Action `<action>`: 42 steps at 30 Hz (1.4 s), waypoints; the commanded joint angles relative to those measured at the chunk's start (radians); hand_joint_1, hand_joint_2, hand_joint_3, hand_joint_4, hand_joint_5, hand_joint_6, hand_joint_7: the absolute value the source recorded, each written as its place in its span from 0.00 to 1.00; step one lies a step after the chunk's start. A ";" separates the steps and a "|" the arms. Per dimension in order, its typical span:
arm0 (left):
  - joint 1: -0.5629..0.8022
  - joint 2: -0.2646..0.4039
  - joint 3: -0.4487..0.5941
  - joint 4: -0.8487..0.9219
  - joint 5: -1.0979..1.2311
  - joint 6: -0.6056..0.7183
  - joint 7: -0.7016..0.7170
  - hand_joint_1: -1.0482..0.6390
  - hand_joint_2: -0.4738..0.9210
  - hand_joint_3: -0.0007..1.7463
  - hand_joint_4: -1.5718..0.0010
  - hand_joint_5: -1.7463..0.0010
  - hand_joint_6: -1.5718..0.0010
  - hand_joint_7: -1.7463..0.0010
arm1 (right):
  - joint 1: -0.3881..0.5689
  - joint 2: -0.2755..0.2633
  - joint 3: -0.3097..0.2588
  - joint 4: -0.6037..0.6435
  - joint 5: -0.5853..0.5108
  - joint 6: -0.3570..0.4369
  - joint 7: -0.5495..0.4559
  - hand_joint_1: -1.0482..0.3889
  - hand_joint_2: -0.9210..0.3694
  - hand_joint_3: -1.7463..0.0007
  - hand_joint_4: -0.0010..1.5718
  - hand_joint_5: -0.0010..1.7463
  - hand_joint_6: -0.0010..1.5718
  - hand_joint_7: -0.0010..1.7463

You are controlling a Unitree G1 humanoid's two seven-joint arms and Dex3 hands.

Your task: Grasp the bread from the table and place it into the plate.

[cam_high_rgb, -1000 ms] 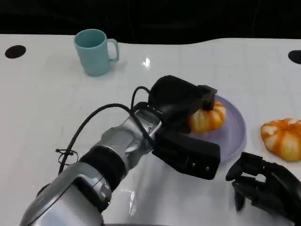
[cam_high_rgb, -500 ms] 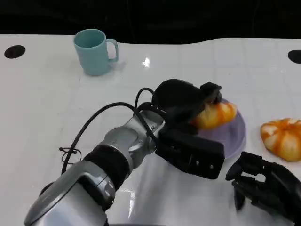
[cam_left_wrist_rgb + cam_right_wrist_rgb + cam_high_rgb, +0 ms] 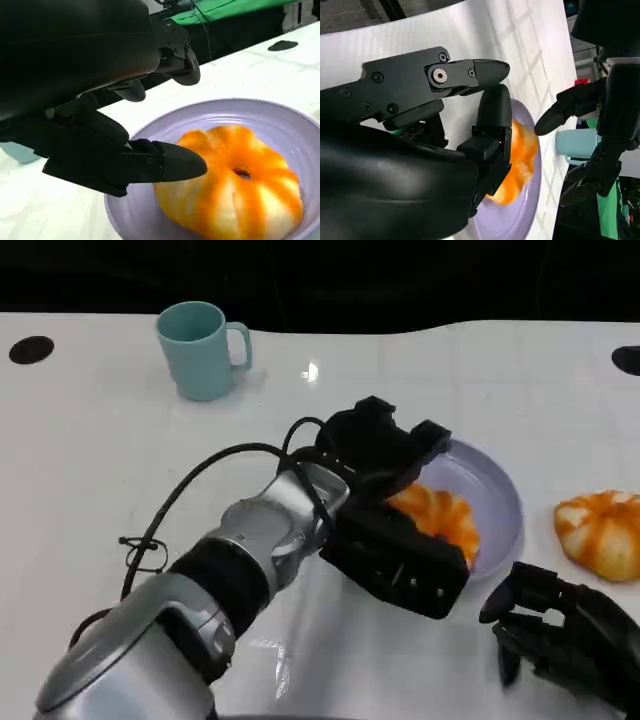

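Bread (image 3: 437,520) lies inside plate (image 3: 497,502), left hand's fingers (image 3: 165,162) spread beside.

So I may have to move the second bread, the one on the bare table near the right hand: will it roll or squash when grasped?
The second bread looks like a low ring lying flat, so it probably won't roll. Its puffy, ridged top suggests a soft, light body that may dent under firm fingers. The glossy table may let it slide if nudged.
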 commanded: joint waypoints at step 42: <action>0.649 0.317 0.465 -0.750 -0.656 -0.351 -0.268 0.55 0.63 0.63 0.60 0.73 0.50 0.97 | 0.031 -0.011 0.018 -0.023 -0.024 0.059 -0.040 0.36 0.00 0.86 0.43 1.00 0.43 0.80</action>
